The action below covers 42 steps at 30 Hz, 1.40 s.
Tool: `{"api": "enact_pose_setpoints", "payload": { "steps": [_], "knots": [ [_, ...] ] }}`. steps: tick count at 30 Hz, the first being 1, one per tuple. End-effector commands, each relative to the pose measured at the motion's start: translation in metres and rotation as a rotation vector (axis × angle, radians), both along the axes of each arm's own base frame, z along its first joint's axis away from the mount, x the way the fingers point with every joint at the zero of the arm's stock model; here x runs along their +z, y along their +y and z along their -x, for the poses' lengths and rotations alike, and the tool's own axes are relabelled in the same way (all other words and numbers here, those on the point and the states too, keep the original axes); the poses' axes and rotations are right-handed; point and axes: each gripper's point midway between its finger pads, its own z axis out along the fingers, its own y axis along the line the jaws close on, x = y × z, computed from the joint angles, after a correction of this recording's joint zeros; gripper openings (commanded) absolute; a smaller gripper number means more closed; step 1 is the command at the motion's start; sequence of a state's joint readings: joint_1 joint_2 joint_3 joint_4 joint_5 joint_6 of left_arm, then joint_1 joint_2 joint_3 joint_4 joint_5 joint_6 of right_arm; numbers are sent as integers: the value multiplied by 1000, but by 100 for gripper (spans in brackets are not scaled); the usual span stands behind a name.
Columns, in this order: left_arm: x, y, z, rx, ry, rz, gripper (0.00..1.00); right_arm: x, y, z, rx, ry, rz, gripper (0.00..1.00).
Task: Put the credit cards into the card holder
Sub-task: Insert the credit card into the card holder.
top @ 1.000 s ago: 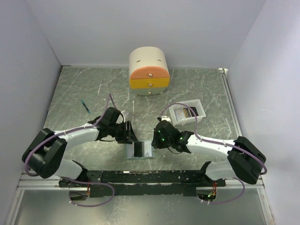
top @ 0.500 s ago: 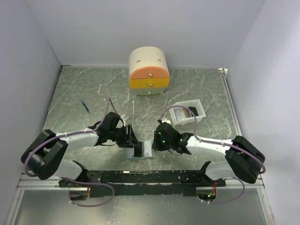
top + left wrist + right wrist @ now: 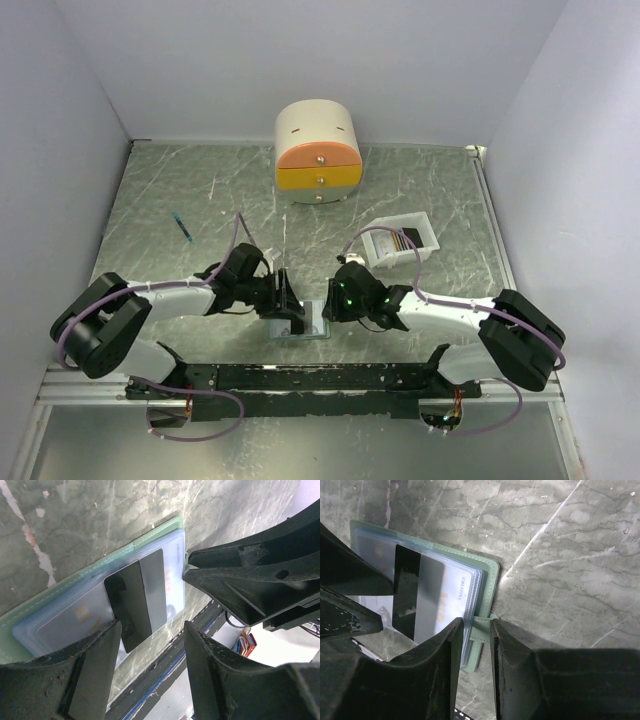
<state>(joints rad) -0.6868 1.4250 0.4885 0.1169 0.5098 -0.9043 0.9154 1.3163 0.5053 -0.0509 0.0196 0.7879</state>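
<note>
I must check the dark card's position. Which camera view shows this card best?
Left wrist view: the dark card lies mid-picture, outline clear against the pale pockets of the card holder. Right wrist view shows it too, nearer the edge. Top view shows only a tiny dark patch.

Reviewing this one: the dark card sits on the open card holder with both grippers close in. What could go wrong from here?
1. The dark card looks only partly pocketed in the card holder. Its free end lies between the open left gripper fingers, so withdrawing could drag it out.
2. The card holder lies near the table front edge, so a nudge may push it off.
3. The right gripper is very near the left, so they could collide.
</note>
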Motion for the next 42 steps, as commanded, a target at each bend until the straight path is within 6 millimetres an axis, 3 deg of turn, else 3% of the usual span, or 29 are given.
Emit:
{"api": "enact_pose_setpoints", "payload": {
  "steps": [1, 16, 27, 42],
  "knots": [
    [3, -11, 4, -19, 8, 40, 64, -1, 2, 4, 1, 14, -22, 29],
    [14, -30, 3, -30, -18, 86, 59, 0, 3, 3, -2, 10, -25, 29],
    [9, 3, -5, 70, -72, -114, 64, 5, -2, 1, -17, -9, -12, 29],
    [-10, 3, -3, 64, -42, -133, 64, -1, -3, 2, -15, 4, -5, 29]
  ]
}}
